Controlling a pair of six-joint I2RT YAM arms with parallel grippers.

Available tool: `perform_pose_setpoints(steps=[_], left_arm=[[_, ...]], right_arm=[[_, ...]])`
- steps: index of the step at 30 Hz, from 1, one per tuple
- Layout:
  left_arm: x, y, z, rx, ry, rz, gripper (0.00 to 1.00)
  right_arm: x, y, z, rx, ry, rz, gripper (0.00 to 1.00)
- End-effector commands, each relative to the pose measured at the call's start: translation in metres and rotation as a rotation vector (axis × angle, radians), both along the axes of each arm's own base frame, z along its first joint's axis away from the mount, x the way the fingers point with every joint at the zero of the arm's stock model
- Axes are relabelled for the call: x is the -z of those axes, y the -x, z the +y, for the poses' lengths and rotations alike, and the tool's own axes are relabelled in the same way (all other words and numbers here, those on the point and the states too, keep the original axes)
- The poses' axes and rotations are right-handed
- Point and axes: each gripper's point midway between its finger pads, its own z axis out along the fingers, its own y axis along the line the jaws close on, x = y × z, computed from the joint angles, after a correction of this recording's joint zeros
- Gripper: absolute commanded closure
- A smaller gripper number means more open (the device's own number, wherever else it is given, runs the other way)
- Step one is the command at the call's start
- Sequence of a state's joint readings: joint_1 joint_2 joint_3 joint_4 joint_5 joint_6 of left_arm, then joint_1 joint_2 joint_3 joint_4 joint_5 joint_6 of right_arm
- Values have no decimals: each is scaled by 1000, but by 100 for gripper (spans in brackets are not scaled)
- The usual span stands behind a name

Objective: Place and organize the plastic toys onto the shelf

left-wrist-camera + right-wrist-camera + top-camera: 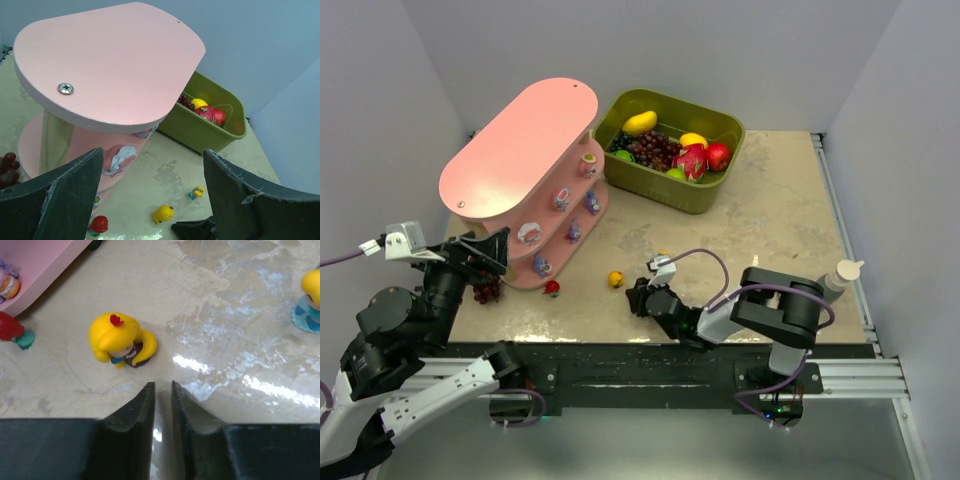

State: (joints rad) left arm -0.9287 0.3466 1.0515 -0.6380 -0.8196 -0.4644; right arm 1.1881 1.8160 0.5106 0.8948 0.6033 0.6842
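Status: about two-thirds done by my count. The shelf stands at the left rear of the surface. The top view shows six plastic toys already on its two lower boards, and the top board is bare. Three are left on the surface. The red toy is just beside the shelf's near end, the yellow toy is out in the open in front of it, and the yellow-and-blue toy is further right, partly behind a cable in the top view. The right pincer is low over the surface with its jaws only a crack apart and nothing between them. The yellow toy lies just ahead of the tips, slightly left and not touching, so that's probably the next pick, but the gap looks too narrow for it as it stands. The left pincer is wide open and empty, held up near the shelf's near end, with the grape bunch on the surface near it. The olive bin of fruit isn't part of this job. The toys on the shelf look spread along the boards, but I can't tell from here whether all of them are upright. Remaining: three picks and places, then any tidying.
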Motion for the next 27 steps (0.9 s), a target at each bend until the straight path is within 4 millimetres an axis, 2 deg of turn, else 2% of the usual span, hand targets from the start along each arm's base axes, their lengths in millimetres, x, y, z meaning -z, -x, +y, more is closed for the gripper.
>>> perform_pose_setpoints(steps=[1, 3, 4, 7, 8, 10, 11, 13, 15, 20, 23, 27], left_arm=[[-2, -1, 4, -27, 30, -5, 15], [-2, -1, 4, -24, 31, -6, 15], [-2, -1, 4, -24, 31, -7, 15], [-2, -1, 2, -21, 28, -7, 15], [-2, -2, 1, -18, 26, -7, 15], [-2, -2, 2, -20, 23, -8, 14], [-2, -2, 1, -18, 22, -7, 14], [-2, -2, 1, -18, 20, -6, 15], [-2, -2, 0, -17, 19, -6, 15], [-4, -2, -1, -8, 24, -15, 15], [-4, -2, 0, -9, 22, -17, 15], [-5, -2, -1, -8, 21, -19, 15]], right_arm=[[-19, 9, -7, -91, 9, -72, 51], [-13, 15, -6, -158, 56, -93, 40], [-8, 18, -3, -190, 59, -102, 31], [-2, 17, 7, -254, 110, -153, 21], [12, 17, 7, -285, 165, -160, 19], [11, 16, 21, -318, 156, -183, 15], [19, 16, 21, -329, 178, -190, 15], [17, 11, 26, -317, 157, -212, 14], [23, 5, 30, -312, 185, -218, 13], [34, -5, 29, -301, 246, -227, 15], [38, -10, 25, -302, 271, -236, 18], [40, -13, 24, -304, 295, -243, 28]])
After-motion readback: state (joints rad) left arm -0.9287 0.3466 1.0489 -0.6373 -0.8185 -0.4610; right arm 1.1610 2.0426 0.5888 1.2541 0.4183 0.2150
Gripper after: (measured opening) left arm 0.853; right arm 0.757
